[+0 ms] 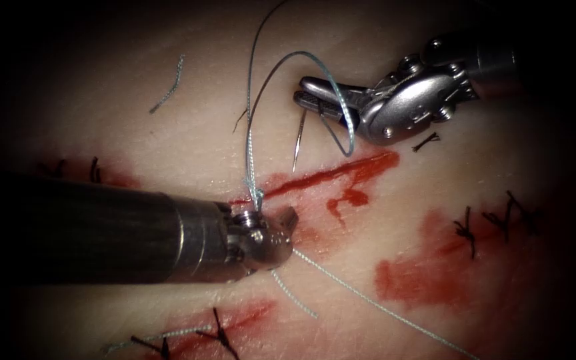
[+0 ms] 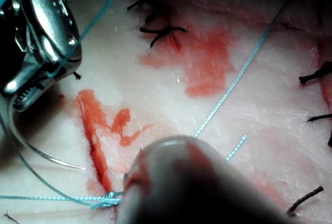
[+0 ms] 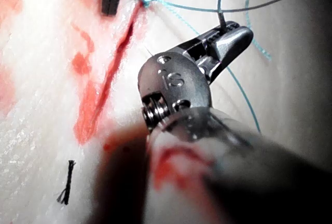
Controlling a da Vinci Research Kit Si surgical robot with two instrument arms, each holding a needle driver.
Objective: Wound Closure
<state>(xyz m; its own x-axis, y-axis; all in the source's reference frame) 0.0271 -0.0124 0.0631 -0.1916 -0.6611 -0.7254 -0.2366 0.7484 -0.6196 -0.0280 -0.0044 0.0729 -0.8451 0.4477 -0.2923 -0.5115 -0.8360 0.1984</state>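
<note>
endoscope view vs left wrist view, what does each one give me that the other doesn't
Endoscope: the left tool beside the knot; I cannot tell what it holds. Left wrist: the needle as a full curve, off the tissue. Both: the right tool gripping the needle near its tail, the cut and the thread.

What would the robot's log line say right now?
right tool: holds needle near its thread end, clear of tissue | left tool: at knot by cut

right tool (image 2: pixel 23 86) holds needle (image 2: pixel 31 149) | thread (image 2: pixel 236 79) knotted at cut (image 2: pixel 96 141) end
</note>
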